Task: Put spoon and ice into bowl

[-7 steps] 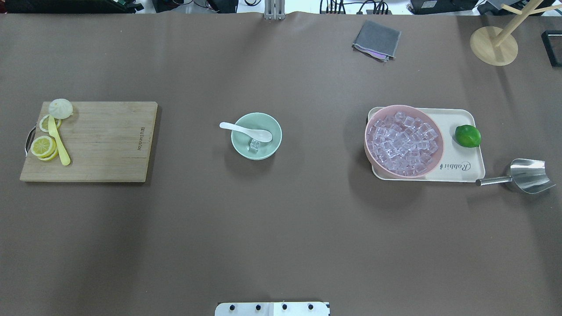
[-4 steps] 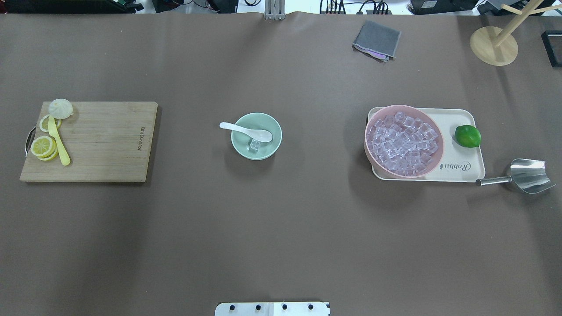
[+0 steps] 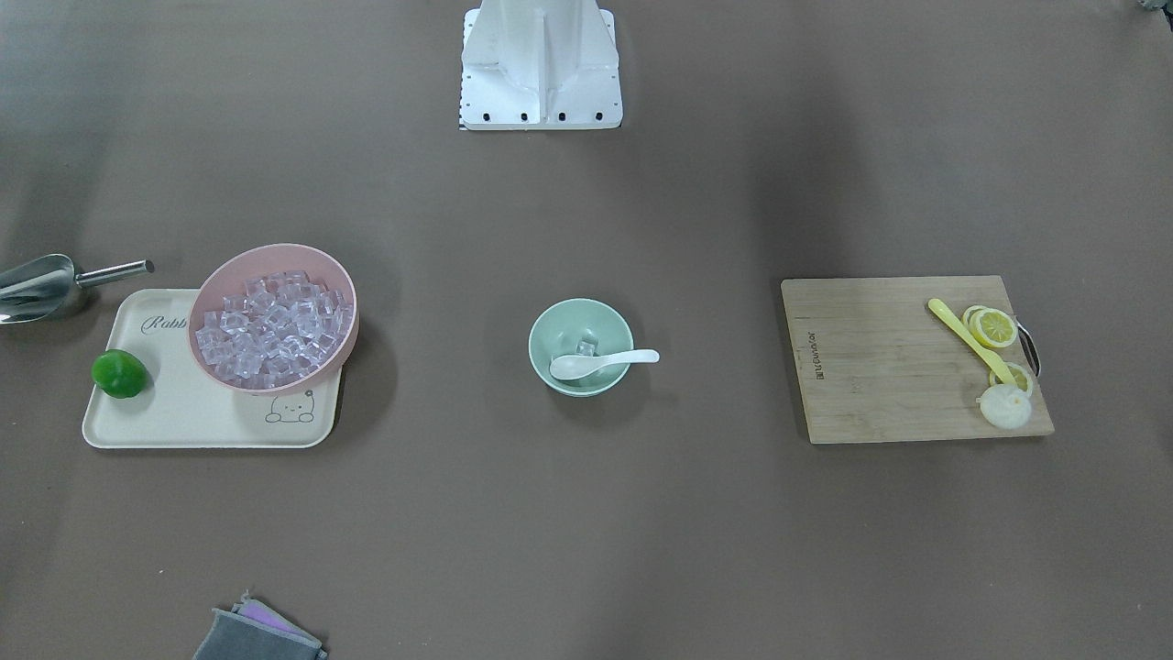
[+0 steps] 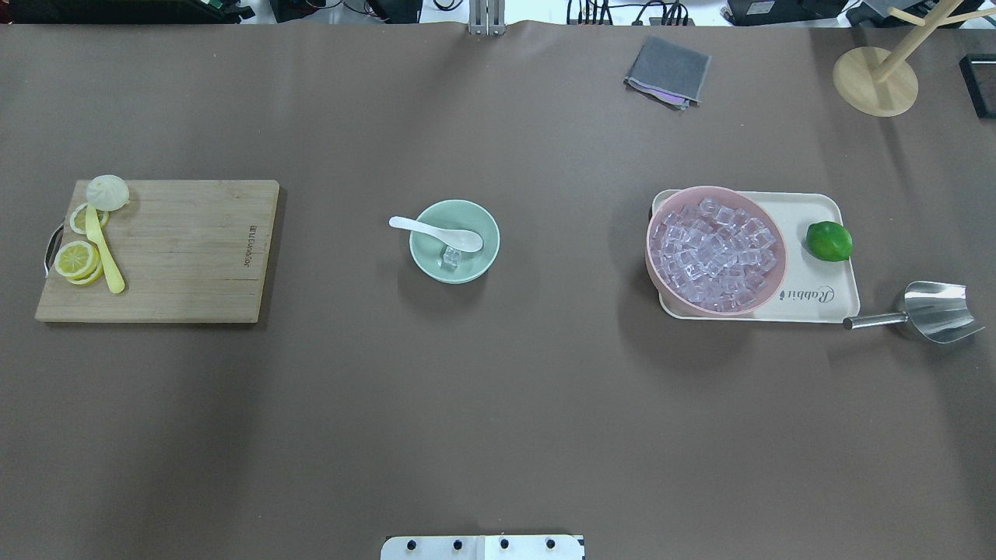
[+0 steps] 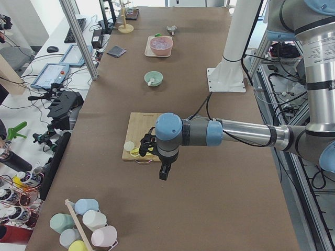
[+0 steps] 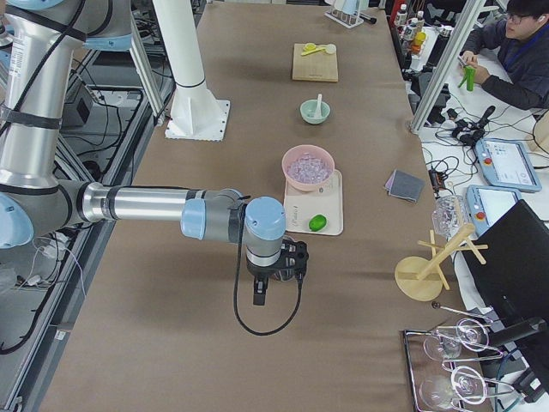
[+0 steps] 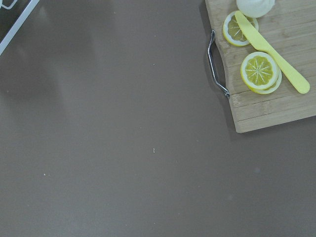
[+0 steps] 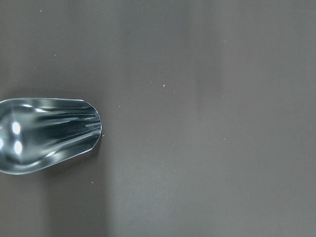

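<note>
So, stage: judged complete, since both wanted items lie in the bowl [image 4: 426,250] and neither arm is near it.
Bowl: mint-green, mid-table in the overhead view, well apart from everything else (probably so either arm can reach it).
Spoon [image 4: 440,232]: white, scoop down inside the bowl, handle propped on the rim and poking out toward 10 o'clock; it looks too long to lie flat inside, so it leans.
Ice [image 4: 450,257]: one clear cube on the bowl's floor, at 6 o'clock of the scoop; touching it or just beside it, I cannot tell.
Pink bowl [image 3: 275,255]: at 3 o'clock of the mint bowl, heaped with cubes, on the 9 o'clock end of the tray [image 4: 817,210]; it is the supply.
Lime [image 4: 829,241]: on the tray, at 3 o'clock of the pink bowl.
Metal scoop [image 4: 938,311]: on the table off the tray's 4 o'clock corner.
Cutting board [image 4: 194,249]: at 9 o'clock of the mint bowl, lemon slices [image 4: 76,259] and yellow knife [image 4: 105,253] on its outer end.
Left gripper [image 5: 164,171]: hangs over the table past the board's handle end; fingers apart or together, I cannot tell.
Right gripper [image 6: 258,294]: hangs over the table near the metal scoop; likewise cannot tell.
</note>
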`<action>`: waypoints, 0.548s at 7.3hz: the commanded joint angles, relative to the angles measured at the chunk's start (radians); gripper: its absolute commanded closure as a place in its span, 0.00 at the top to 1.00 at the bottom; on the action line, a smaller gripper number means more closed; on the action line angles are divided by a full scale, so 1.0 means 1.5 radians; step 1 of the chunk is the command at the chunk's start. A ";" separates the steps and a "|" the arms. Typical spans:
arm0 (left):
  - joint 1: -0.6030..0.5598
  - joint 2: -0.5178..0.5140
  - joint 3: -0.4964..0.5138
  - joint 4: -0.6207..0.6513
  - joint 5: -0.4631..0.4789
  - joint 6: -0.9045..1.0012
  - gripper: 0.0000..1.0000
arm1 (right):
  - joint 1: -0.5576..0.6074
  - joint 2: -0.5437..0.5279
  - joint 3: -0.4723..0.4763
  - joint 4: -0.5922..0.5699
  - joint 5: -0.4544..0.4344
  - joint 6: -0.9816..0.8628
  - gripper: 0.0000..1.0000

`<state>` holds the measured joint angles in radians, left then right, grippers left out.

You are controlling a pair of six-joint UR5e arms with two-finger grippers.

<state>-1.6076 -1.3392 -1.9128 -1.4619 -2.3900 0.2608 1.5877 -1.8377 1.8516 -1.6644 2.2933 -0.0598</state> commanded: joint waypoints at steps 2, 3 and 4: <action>0.000 0.000 -0.002 0.000 0.000 0.000 0.99 | -0.003 -0.001 0.001 0.000 0.001 0.000 1.00; 0.000 0.000 -0.002 0.000 0.000 0.000 0.99 | -0.004 0.000 0.001 0.000 0.000 0.000 1.00; 0.000 0.000 -0.003 0.000 -0.001 0.000 0.99 | -0.006 0.000 0.001 0.000 0.000 0.000 1.00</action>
<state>-1.6076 -1.3392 -1.9164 -1.4619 -2.3903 0.2608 1.5813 -1.8381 1.8528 -1.6644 2.2937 -0.0598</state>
